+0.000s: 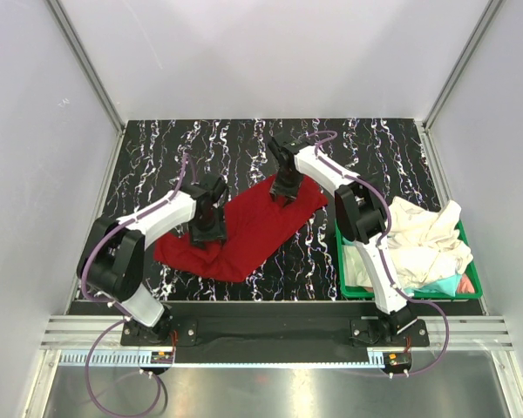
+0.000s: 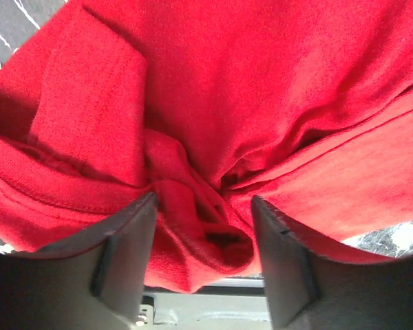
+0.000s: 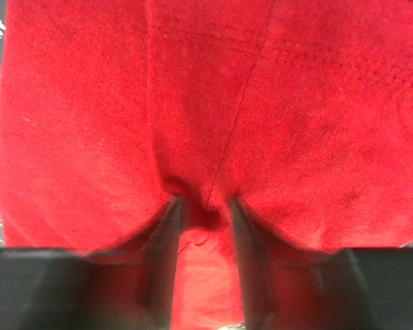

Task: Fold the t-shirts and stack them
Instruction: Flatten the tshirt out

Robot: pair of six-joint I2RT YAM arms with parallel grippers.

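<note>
The deep red t-shirt [image 1: 253, 231] lies spread at a slant on the dark marbled table. My left gripper [image 1: 211, 228] stands on its left part. In the left wrist view the jaws stand apart, and a bunched fold of the red t-shirt [image 2: 213, 103] bulges up between them at the gripper [image 2: 203, 206]. My right gripper [image 1: 286, 193] is at the shirt's far right corner. In the right wrist view it [image 3: 205, 203] is closing on a pucker of the red t-shirt [image 3: 193, 89]. The cream-white t-shirts [image 1: 427, 235], the teal one [image 1: 436, 285] and the pinkish one [image 1: 465, 284] lie heaped in the bin.
The green plastic bin [image 1: 410, 296] stands at the right near corner of the table, beside the right arm's base. White walls close the table at the back and both sides. A metal rail runs along the near edge.
</note>
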